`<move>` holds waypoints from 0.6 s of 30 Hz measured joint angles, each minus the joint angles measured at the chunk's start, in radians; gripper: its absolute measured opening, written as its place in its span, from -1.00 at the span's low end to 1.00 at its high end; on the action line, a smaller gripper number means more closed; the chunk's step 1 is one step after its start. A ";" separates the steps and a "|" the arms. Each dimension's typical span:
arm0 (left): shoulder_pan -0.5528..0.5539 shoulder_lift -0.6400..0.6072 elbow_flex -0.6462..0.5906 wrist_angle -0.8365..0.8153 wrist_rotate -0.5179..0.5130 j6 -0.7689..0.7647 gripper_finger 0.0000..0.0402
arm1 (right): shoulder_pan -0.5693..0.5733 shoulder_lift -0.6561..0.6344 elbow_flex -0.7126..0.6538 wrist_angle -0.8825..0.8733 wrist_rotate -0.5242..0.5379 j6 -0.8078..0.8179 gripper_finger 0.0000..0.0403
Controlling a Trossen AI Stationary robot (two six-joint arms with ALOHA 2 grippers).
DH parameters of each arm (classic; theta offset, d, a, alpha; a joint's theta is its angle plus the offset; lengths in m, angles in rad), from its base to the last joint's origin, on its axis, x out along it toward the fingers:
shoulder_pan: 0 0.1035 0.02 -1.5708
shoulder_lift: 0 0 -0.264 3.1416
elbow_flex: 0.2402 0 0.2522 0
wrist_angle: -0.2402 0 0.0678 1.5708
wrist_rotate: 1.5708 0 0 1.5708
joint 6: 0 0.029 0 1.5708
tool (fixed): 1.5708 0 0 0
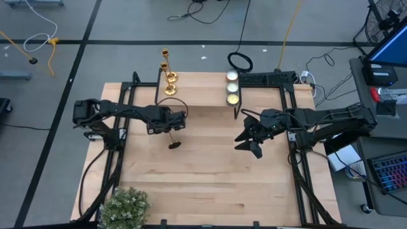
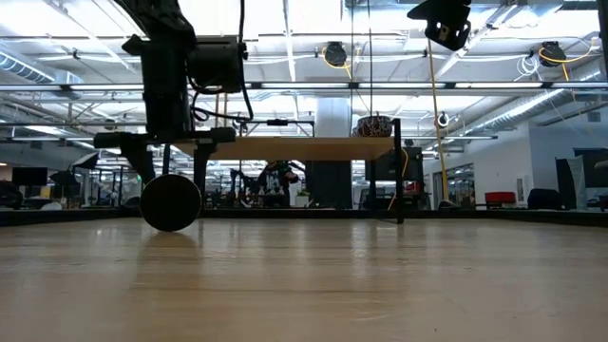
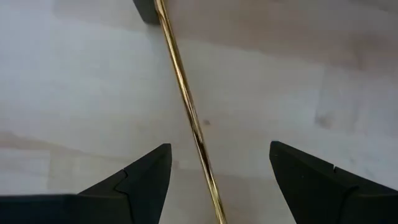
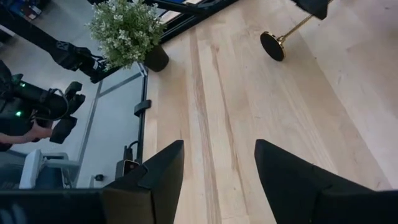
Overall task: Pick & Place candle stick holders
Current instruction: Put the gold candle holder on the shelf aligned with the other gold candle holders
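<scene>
One gold candle stick holder [image 1: 173,138] lies on its side on the table. The rim of its round base [image 2: 171,201] rests on the wood, and its thin stem [image 3: 186,99] runs toward the far edge. My left gripper [image 3: 221,149] is open above it, pointing down. Its fingers stand on either side of the stem without touching it. Two more gold holders [image 1: 168,75] stand upright at the table's far edge. My right gripper [image 4: 219,144] is open and empty above the table's right middle [image 1: 249,143].
Three small round candles [image 1: 233,88] stand in a row at the far edge, right of the upright holders. A potted plant [image 1: 124,205] sits at the near left corner. Bare wood [image 1: 210,172] lies between the arms. A person [image 4: 31,118] is by the table's near edge.
</scene>
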 joint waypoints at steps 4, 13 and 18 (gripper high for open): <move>0.055 0.000 0.000 -0.002 -0.006 0.037 0.36 | 0.000 0.000 0.000 -0.003 0.000 0.000 -0.03; 0.128 -0.002 0.000 -0.006 0.031 0.100 0.33 | 0.000 0.000 0.000 -0.026 0.000 0.000 -0.06; 0.130 -0.002 0.001 -0.002 0.031 0.107 0.12 | 0.000 0.000 0.000 -0.026 0.000 -0.004 -0.06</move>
